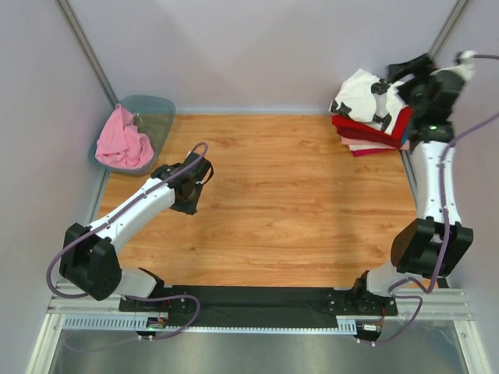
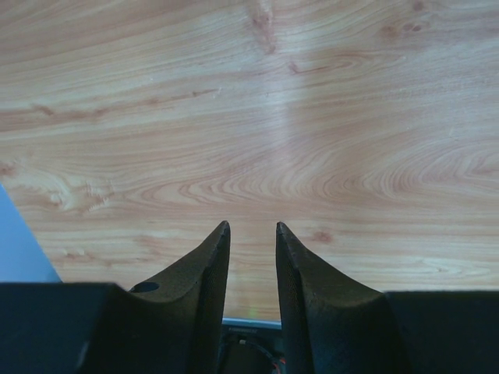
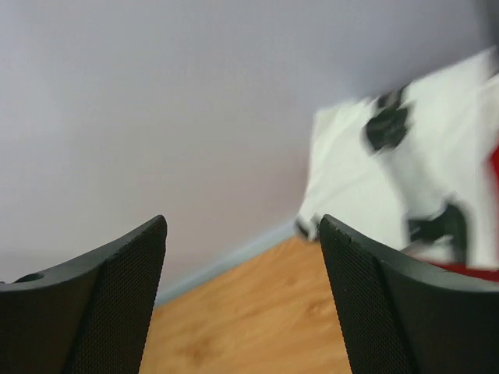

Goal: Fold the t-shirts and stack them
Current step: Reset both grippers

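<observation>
Pale lilac walls enclose your wooden table [image 1: 273, 202]; the right tool [image 3: 242, 226], jaws wide and empty, partly hides the stacked t-shirts [image 1: 362, 128] at upper right, blurred in its wrist view. A pink t-shirt [image 1: 121, 144] lies bunched in the tub [image 1: 156, 105] at upper left, while your left tool [image 2: 252, 226] hangs narrowly parted over bare wood, holding nothing.

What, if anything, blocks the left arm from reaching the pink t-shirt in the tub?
Likely yes, it can reach; nothing blocks it. The pink t-shirt lies heaped in the open tub, and the left gripper hangs empty, jaws apart, over the bare table just beside it. Only the tub's wall stands between.
</observation>
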{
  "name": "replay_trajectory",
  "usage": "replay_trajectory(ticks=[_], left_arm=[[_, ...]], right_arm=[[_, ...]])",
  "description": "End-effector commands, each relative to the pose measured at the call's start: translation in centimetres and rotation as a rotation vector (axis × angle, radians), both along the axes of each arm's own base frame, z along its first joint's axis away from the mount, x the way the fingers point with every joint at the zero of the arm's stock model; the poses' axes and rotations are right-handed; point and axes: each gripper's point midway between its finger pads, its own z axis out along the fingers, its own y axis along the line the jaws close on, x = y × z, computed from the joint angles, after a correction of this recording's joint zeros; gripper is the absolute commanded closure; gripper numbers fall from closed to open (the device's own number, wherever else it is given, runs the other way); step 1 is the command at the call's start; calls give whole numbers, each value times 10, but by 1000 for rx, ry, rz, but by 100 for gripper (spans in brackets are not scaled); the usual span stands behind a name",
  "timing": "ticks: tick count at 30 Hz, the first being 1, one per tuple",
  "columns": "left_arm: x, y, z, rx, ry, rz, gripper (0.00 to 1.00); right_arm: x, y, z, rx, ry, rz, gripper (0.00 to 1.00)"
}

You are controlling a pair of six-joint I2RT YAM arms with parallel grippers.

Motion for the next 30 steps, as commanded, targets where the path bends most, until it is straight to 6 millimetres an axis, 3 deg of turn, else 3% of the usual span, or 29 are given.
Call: replay_trajectory(ticks=[1, 2, 3, 4, 5, 6, 7, 9, 10, 12, 13, 15, 16, 17, 20, 22, 24, 25, 26, 30], left_arm=[[9, -1, 22, -22, -93, -8, 63], [9, -1, 26, -29, -111, -8, 63], [10, -1, 29, -33, -125, -7, 63], [11, -1, 31, -35, -135, -7, 63], [11, 1, 36, -39, -159, -3, 62], [12, 1, 40, -43, -175, -1, 63], [12, 2, 42, -48, -189, 0, 63], [14, 3, 55, -69, -250, 7, 63], [14, 4, 60, -77, -274, 12, 63], [15, 10, 77, -85, -353, 31, 63], [15, 14, 82, -86, -383, 43, 62], [14, 20, 102, -115, -482, 62, 62], [13, 22, 106, -121, -507, 67, 62], [12, 24, 120, -146, -573, 71, 61], [8, 32, 139, -174, -679, 86, 60], [3, 39, 149, -189, -738, 98, 58], [2, 47, 153, -184, -792, 129, 47], [-1, 51, 159, -196, -829, 144, 39], [0, 53, 165, -198, -866, 157, 33], [-4, 67, 184, -179, -934, 207, 29]], right_arm=[[3, 155, -65, -4, 105, 327, 20], [-3, 191, -92, -19, 154, 402, 19], [-10, 219, -106, -44, 179, 468, 20], [-26, 271, -121, -79, 211, 575, 19], [-36, 294, -136, -127, 238, 625, 19], [-48, 314, -164, -157, 293, 672, 19], [-72, 352, -182, -191, 337, 757, 20], [-104, 379, -222, -238, 425, 843, 19], [-129, 400, -236, -267, 454, 902, 19], [-157, 414, -258, -284, 485, 946, 19], [-184, 420, -280, -302, 514, 988, 18], [-207, 421, -294, -298, 530, 1004, 17], [-228, 420, -314, -322, 555, 1028, 17], [-237, 415, -310, -324, 535, 1023, 16], [-253, 389, -322, -365, 509, 948, 15], [-256, 383, -303, -350, 403, 935, 13], [-262, 370, -309, -361, 395, 911, 11], [-263, 365, -296, -362, 350, 904, 11], [-266, 360, -298, -376, 346, 900, 11], [-266, 340, -284, -414, 289, 842, 9]])
